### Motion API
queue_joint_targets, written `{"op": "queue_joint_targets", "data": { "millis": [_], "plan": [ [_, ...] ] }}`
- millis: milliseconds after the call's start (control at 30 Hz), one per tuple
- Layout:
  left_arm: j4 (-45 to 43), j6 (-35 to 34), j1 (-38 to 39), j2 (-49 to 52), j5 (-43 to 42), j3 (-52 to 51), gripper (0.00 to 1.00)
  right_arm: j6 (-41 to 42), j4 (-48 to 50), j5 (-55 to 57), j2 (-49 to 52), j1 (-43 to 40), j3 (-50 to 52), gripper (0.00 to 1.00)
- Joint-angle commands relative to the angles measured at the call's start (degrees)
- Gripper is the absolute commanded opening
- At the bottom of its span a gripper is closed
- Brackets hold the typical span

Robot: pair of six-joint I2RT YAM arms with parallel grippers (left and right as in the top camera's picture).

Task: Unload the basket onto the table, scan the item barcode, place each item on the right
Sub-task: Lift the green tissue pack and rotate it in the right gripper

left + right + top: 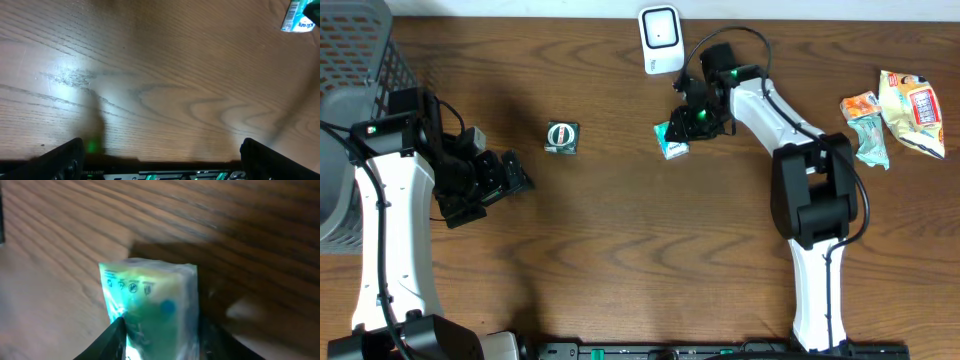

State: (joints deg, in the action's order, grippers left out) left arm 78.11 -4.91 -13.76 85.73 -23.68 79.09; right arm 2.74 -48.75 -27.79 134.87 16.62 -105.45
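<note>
Wood table (620, 230): green packet (150, 300) between right tool (162, 332) fingers, near scanner (661, 38).

Overhead view: the left arm (382, 235), left of frame, and the right arm (807, 295), right of frame, have white tubular links joined by black box-shaped joint housings (815, 195). Thin black cables (738, 31) loop alongside. The left gripper (520, 182) and right gripper (692, 122) are black, each with a green indicator light (701, 114) nearby. Left wrist view: matte black fingertips (67, 157) fill the lower corners.
</note>
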Motion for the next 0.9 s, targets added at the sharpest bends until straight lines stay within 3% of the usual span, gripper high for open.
{"op": "queue_joint_targets", "data": {
  "millis": [0,67,100,133,233,333,500,733,800,867],
  "plan": [
    [0.2,-0.3,0.1,0.0,0.1,0.1,0.98,0.6,-0.5,1.7,1.6,0.3,0.4,0.41],
    [0.2,-0.3,0.1,0.0,0.1,0.1,0.98,0.6,-0.7,1.8,1.7,0.4,0.4,0.32],
    [0.2,-0.3,0.1,0.0,0.1,0.1,0.98,0.6,-0.8,1.7,1.7,0.4,0.4,0.2],
    [0.2,-0.3,0.1,0.0,0.1,0.1,0.98,0.6,-0.8,0.8,1.7,0.4,0.4,0.01],
    [0.2,-0.3,0.1,0.0,0.1,0.1,0.98,0.6,-1.4,-7.9,1.5,-0.2,0.3,0.01],
    [0.2,-0.3,0.1,0.0,0.1,0.1,0.98,0.2,-1.6,-23.4,1.1,-2.4,0.3,0.01],
    [0.2,-0.3,0.1,0.0,0.1,0.1,0.98,-7.7,-3.8,-48.4,0.8,-6.8,0.3,0.01],
    [0.2,-0.3,0.1,0.0,0.1,0.1,0.98,-14.7,-12.2,-59.6,0.8,-11.9,0.3,0.01],
    [0.2,-0.3,0.1,0.0,0.1,0.1,0.98,-20.4,-18.2,-61.7,0.7,-13.0,0.3,0.01],
    [0.2,-0.3,0.1,0.0,0.1,0.1,0.98,-32.2,-28.8,-61.7,0.2,-14.7,0.3,0.01]
  ]
}}
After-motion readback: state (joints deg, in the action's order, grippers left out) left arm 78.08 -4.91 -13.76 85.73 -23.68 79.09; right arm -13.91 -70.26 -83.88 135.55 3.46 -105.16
